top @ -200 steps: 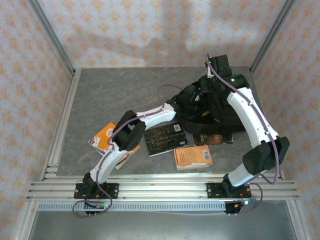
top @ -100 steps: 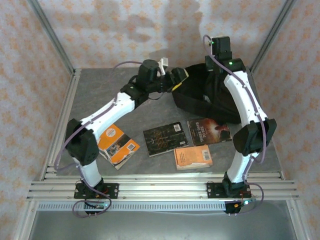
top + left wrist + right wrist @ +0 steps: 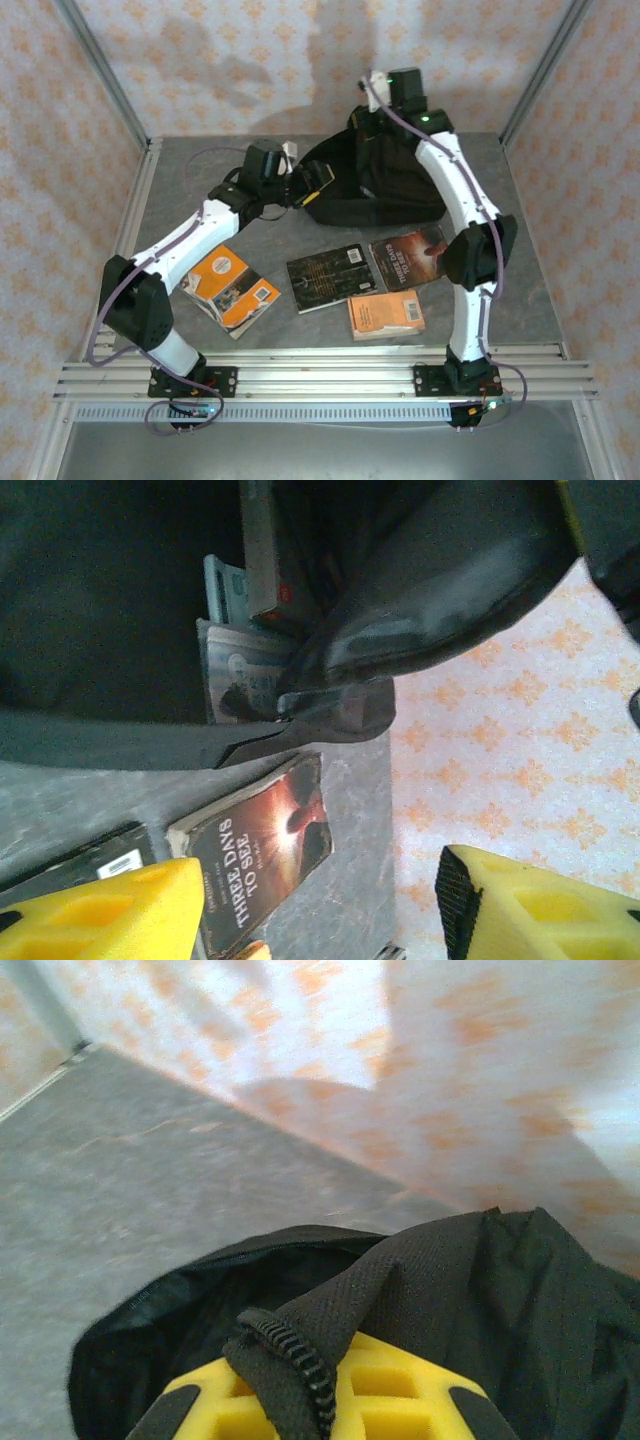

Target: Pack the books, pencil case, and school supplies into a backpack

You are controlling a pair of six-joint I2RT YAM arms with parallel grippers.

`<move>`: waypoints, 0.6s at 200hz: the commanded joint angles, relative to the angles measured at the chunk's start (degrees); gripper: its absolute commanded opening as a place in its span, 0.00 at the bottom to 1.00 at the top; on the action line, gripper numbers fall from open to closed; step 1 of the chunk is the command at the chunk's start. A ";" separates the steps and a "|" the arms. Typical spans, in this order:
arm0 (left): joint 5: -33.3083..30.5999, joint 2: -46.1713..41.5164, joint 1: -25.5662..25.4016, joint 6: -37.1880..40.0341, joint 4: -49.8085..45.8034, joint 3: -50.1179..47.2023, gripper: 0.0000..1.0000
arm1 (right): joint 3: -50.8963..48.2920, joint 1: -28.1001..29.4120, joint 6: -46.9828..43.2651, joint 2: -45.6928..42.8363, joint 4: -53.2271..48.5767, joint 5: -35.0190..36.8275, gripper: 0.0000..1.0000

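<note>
The left gripper (image 3: pixel 316 182) has pulled back out of the backpack (image 3: pixel 390 190) and now sits at its 9 o'clock, jaws apart and empty. The right gripper (image 3: pixel 320 1395), jaws clamped on the zip edge (image 3: pixel 290 1360), has hoisted it upright toward 12 o'clock. We see supplies (image 3: pixel 250 630) inside. Four books (image 3: pixel 328 277) still wait on the tabletop (image 3: pixel 300 330), at 6 o'clock from the backpack.
</note>
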 commanded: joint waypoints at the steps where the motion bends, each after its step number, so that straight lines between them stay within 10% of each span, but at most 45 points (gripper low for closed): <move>1: -1.58 -6.17 1.73 3.87 -5.81 -0.54 0.64 | 2.52 1.73 3.98 -0.02 4.99 -2.24 0.00; 22: -5.67 -10.23 2.16 8.27 -13.99 -0.79 0.64 | -0.20 2.76 8.19 -0.17 5.03 2.66 0.03; 66: -10.62 -17.87 3.10 10.14 -23.69 -5.27 0.65 | -6.40 7.76 10.36 -6.08 5.86 19.59 0.67; 120: -25.16 -32.27 6.71 10.74 -33.76 -14.48 0.86 | -12.34 19.05 2.84 -15.42 0.84 56.48 0.64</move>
